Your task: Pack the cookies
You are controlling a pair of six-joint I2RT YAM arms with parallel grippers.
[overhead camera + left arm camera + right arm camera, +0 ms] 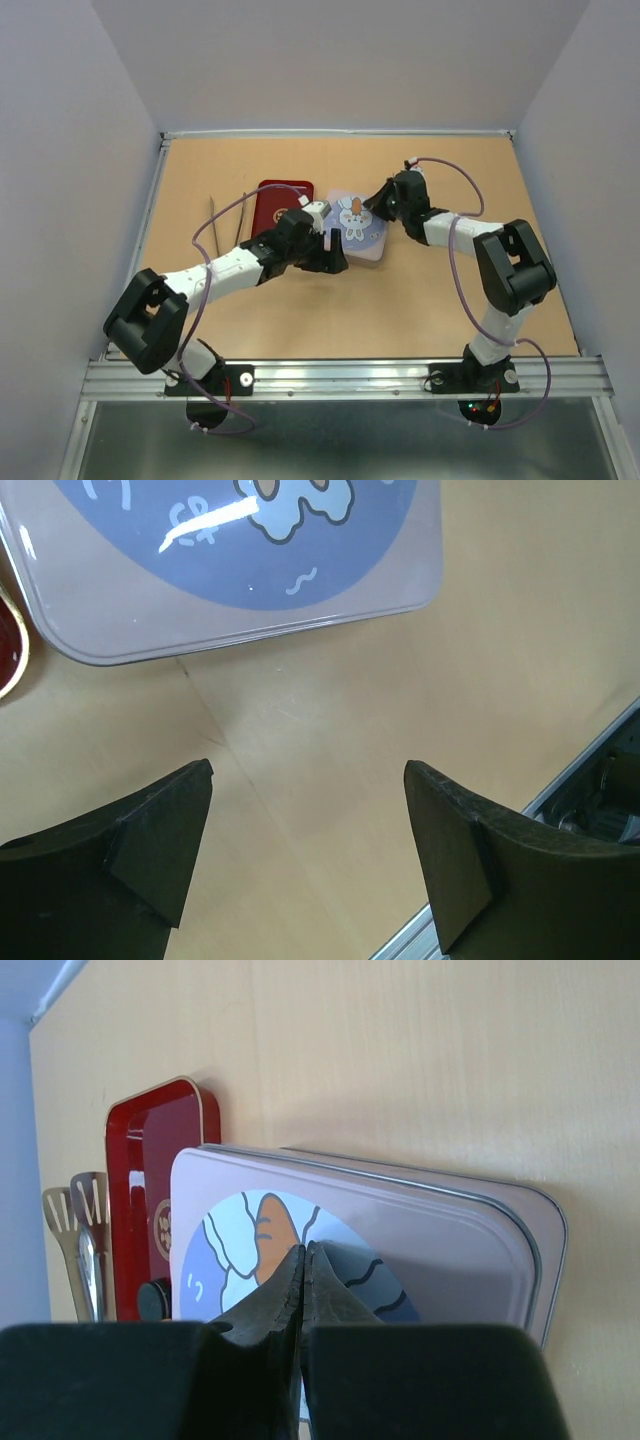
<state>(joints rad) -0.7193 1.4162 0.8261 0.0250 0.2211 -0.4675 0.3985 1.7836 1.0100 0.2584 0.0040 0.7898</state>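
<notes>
No cookies show in any view. A pale pink tin (372, 247) with a blue bunny picture on its shut lid lies mid-table. It also shows in the left wrist view (250, 580) and the right wrist view (450, 1250). My left gripper (335, 252) is open and empty just in front of the tin's near-left edge, with bare table between its fingers (310, 780). My right gripper (372, 207) is shut on nothing, its tips (305, 1250) just over the lid's picture; I cannot tell if they touch it.
A red tray (275, 200) lies just left of the tin and shows in the right wrist view (140, 1150). Metal tongs (215, 222) lie further left (75, 1215). The table's metal front rail (590, 770) is near the left gripper.
</notes>
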